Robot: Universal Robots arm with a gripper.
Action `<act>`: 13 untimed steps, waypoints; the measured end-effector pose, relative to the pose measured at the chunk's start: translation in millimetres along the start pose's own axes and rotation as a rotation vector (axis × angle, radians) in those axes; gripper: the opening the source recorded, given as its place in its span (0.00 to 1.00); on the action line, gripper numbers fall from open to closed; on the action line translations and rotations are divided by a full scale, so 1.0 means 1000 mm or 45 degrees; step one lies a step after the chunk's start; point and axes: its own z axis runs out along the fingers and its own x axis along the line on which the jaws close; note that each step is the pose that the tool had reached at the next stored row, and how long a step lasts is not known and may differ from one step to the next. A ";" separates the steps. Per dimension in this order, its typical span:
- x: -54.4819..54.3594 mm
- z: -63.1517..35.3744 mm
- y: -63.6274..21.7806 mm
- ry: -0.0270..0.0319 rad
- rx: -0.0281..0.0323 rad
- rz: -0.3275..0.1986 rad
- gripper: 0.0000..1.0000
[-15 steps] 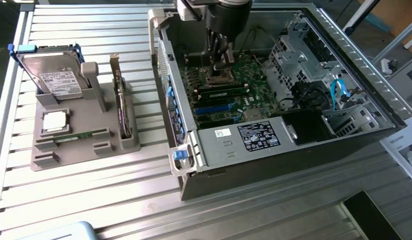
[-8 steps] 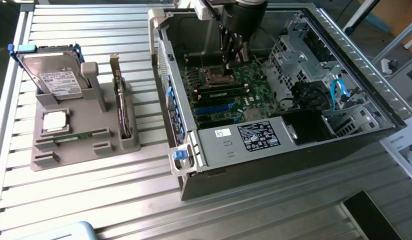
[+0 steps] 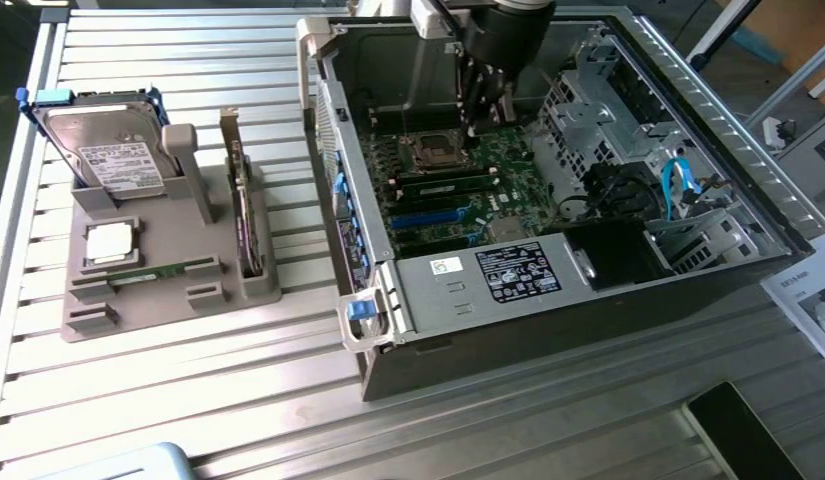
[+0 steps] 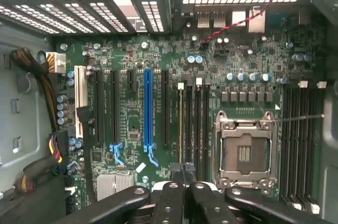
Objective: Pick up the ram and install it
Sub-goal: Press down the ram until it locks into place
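The arm reaches straight down into the open computer case (image 3: 732, 190), and the gripper (image 3: 482, 122) hangs just above the green motherboard (image 3: 446, 185). Its two black fingers (image 4: 174, 197) are pressed together — with no gap between them in the wrist view. From that view, the fingertips are over the row of long black memory slots (image 4: 198, 123), right beside the silver processor socket (image 4: 244, 150). One of these slots seems to have a thin stick with a gold edge standing in it (image 4: 181, 123) — I cannot tell for sure that it is the ram.

Another thin green stick (image 3: 165, 272) stands on its long edge in the grey holder (image 3: 145, 300) on the table, well away from the case, on the exterior view's left.

The case walls stand up all around the board, so the arm has room only from above. A metal drive cage (image 3: 599, 110) stands near the gripper on the exterior view's right, and a blue cable (image 3: 672, 185) curls beyond it. The silver-grey power supply box (image 3: 519, 272) sits at the near end of the case.

In the holder, a silver hard drive (image 3: 105, 150) leans upright, and a taller card (image 3: 239, 210) stands on its edge beside it.
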 end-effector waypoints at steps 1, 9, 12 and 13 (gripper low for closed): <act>0.000 0.0000 -0.0021 0.0000 -0.0016 0.000 0.11; 0.000 -0.0002 -0.0066 0.0001 -0.0072 0.000 0.11; 0.000 -0.0100 -0.0070 0.0040 -0.0145 -0.001 0.11; 0.001 -0.0122 -0.0070 0.0045 -0.0153 -0.001 0.11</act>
